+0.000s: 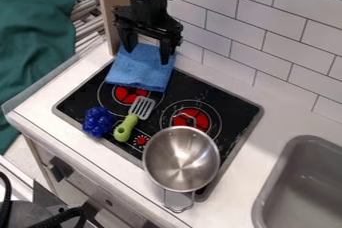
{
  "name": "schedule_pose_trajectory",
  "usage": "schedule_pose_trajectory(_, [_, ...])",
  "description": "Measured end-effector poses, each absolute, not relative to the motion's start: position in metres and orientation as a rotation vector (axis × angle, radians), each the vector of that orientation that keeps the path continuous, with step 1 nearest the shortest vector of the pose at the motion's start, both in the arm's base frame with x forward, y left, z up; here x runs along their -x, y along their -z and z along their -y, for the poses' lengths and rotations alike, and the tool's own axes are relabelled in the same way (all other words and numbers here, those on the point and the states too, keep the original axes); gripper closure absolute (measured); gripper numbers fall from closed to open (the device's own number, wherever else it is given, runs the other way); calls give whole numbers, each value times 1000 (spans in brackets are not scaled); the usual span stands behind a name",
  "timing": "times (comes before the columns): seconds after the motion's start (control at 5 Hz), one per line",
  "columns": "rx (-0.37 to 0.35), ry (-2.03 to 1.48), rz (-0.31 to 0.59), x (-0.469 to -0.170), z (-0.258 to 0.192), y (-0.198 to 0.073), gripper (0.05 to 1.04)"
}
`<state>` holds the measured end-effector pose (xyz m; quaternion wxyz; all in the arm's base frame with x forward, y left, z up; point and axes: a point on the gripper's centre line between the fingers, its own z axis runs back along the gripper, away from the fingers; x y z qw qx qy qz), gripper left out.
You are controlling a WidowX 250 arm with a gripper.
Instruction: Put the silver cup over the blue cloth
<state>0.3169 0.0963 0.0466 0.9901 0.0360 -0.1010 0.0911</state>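
Camera view: silver cup [179, 159] at stove's [235, 113] near right corner, well apart from blue cloth [141, 69] at far left corner; tool [147, 56] at cloth, fingers spread wide, nothing held; placing undone, grasp, carry and set-down all left.

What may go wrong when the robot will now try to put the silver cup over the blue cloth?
The open gripper is right at the blue cloth, so it might drag the cloth when moving away.
The spatula lies between cloth and silver cup; a low carry might knock it.
The cup overhangs the stove's border, so a clumsy grasp might tip it.
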Motion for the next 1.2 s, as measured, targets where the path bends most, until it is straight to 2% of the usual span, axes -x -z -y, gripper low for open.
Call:
schedule_pose_trajectory(0.2, [-64, -188, 168, -310, -94, -34, 85])
schedule_pose_trajectory(0.4, [-53, -181, 158, -288, -78, -23, 85])
schedule_pose_trajectory(0.8, [-15, -131, 190, -257, -39, -45, 85])
schedule_pose_trajectory(1.0, [-4, -173, 118, -240, -35, -43, 85])
schedule_pose_trajectory(1.2, [6, -183, 56, -228, -39, -26, 85])
